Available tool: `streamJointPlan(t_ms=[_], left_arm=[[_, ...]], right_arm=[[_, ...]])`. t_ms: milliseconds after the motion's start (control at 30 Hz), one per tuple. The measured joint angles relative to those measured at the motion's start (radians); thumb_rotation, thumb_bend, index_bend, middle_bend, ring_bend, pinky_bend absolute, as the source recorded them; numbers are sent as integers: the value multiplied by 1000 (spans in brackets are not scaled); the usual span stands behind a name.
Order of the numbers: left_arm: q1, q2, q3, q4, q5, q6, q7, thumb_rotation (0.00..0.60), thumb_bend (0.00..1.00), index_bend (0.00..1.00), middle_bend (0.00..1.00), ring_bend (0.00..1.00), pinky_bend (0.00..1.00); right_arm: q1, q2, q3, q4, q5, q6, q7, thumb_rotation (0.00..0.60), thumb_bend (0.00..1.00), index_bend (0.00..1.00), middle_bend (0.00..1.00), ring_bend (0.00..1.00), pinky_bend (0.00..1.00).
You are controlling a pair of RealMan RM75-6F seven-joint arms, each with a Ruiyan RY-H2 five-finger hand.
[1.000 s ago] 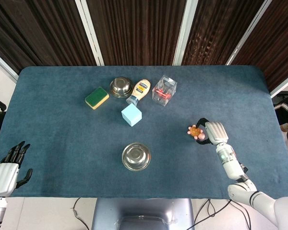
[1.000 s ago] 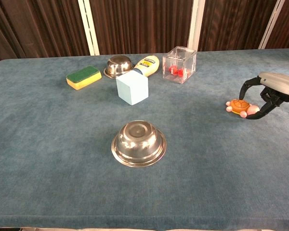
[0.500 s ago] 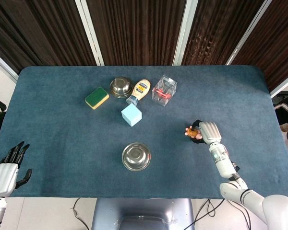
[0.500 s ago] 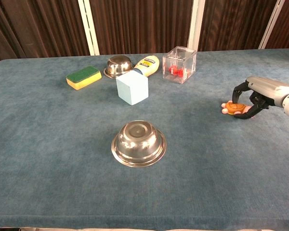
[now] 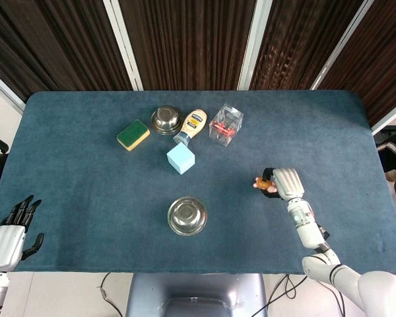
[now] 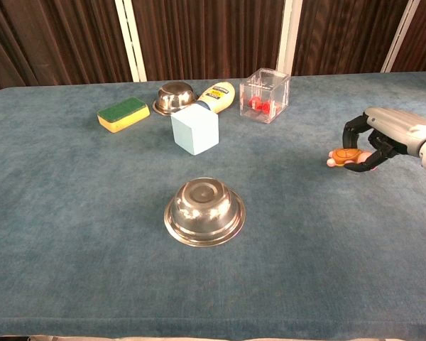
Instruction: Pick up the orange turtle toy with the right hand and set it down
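Observation:
The orange turtle toy is held between the dark fingers of my right hand at the right side of the blue table. It looks lifted slightly above the cloth in the chest view. The hand's white back covers part of the toy in the head view. My left hand rests off the table's front left corner, fingers apart and holding nothing.
An upturned steel bowl sits mid-table. At the back stand a light blue cube, a green and yellow sponge, a second steel bowl, a lying mayonnaise bottle and a clear box.
My right hand closed on the turtle and drew it a little left and up from the cloth. The left hand has stayed still.

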Motion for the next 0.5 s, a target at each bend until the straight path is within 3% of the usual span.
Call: streamJointPlan(t_ms=[133,267,500], left_arm=[[-1,0,0,-1,1,-1,1,600,388,105,35,102,391],[0,1,0,-2,0,0,2,600,386,111,35,102,391],[0,1,0,-2,0,0,3,600,387,118,35,103,391]], right_arm=[[-7,-10,0,6,-4,30,-27,600,509,853,672,968,948],[-11,-10,-3,5,-7,34,-19,600,385,891,692,970,950],[-17,-6,-11,14,-13,34,-7,600,381,906,713,978,958]])
